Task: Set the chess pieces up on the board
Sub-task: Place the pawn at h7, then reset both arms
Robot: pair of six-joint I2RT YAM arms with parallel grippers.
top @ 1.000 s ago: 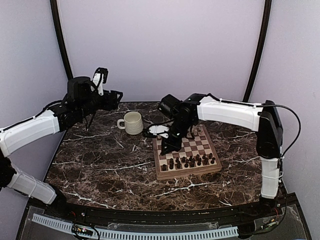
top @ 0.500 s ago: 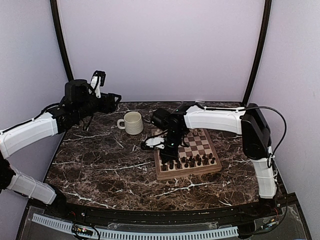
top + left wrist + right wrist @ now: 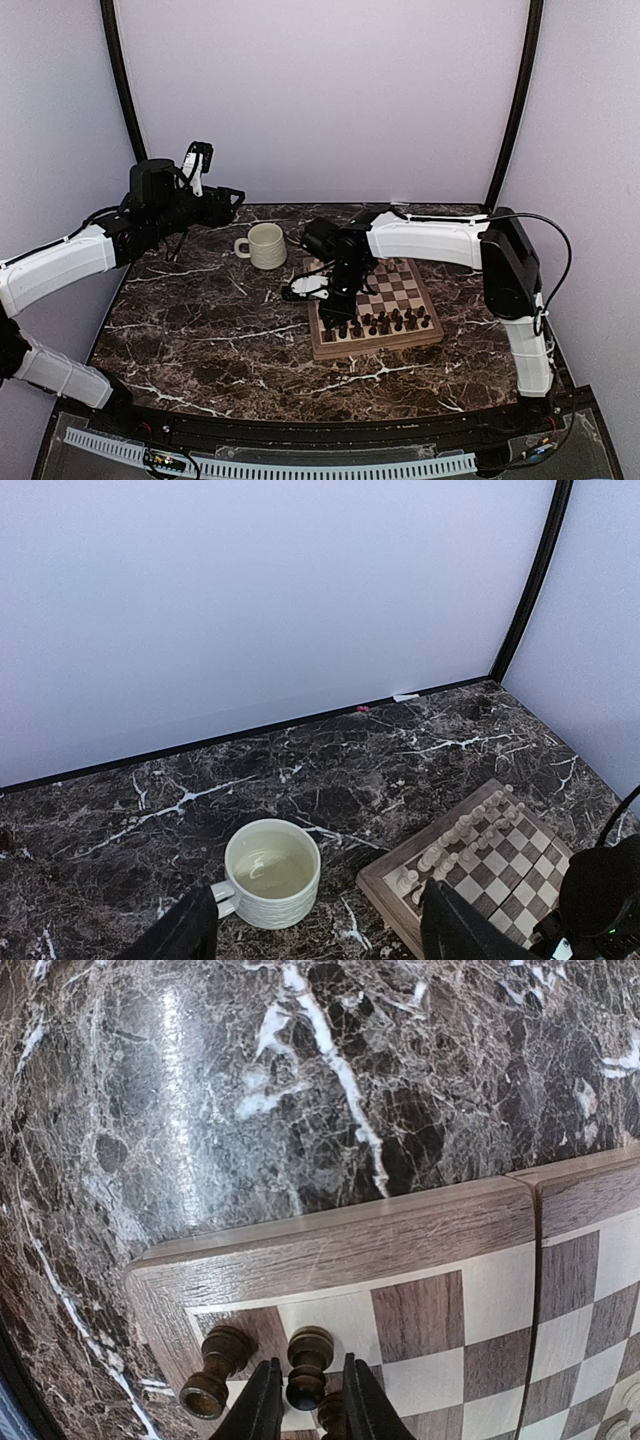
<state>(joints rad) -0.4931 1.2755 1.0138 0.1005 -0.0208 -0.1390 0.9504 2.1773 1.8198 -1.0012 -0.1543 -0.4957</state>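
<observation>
Marble, dark and white-veined, is the tabletop point(image 3: 200, 320) under both my hands. Directly below my right gripper point(image 3: 305, 1400) lies the wooden chessboard point(image 3: 330, 1240), its corner just ahead of my fingertips. I hang here because, as I judge it, the dark rows end at this corner. My left gripper point(image 3: 318, 900) I hold raised, wide and empty, to keep clear of the work. Just beyond it stands the cream mug point(image 3: 265, 910), and further off to its right the cream chessmen point(image 3: 470, 830) line the board's edge. Between my right fingers a dark pawn point(image 3: 308, 1358) stands upright on its square. The fingers are narrowly parted, a sliver of gap each side, so I judge it free rather than gripped. Just left of it a second dark piece point(image 3: 215, 1375) looks tilted, though that may be the angle.
</observation>
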